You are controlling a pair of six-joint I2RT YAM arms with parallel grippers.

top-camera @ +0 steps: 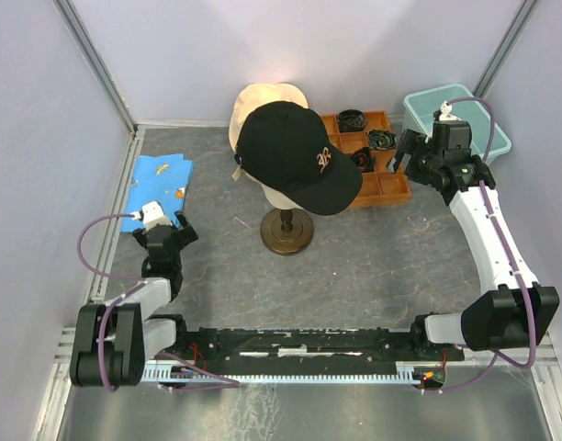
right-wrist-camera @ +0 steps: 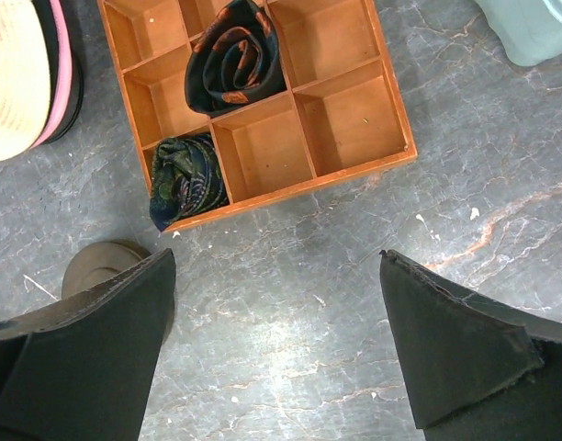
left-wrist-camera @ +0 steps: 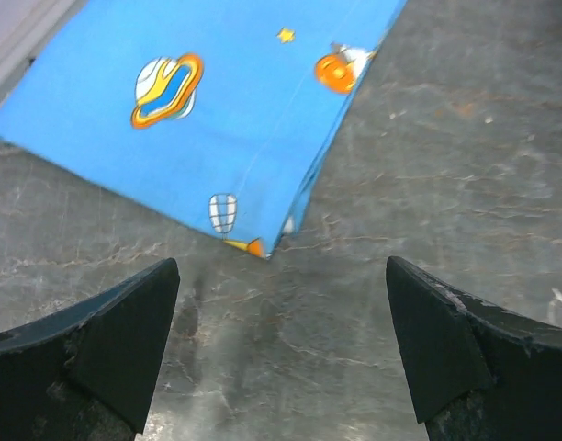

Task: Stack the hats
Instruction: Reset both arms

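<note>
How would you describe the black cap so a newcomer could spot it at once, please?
Find the round brown stand at the centre of the grey table. The black cap sits topmost above it. Unlike the beige hat behind it, it is black with a pale logo.

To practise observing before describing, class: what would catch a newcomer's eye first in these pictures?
The black cap with a pale logo, perched above the brown stand mid-table, draws the eye first. Next comes the bright blue cloth printed with planets at the left, then the orange tray holding rolled dark fabrics to the cap's right.
</note>
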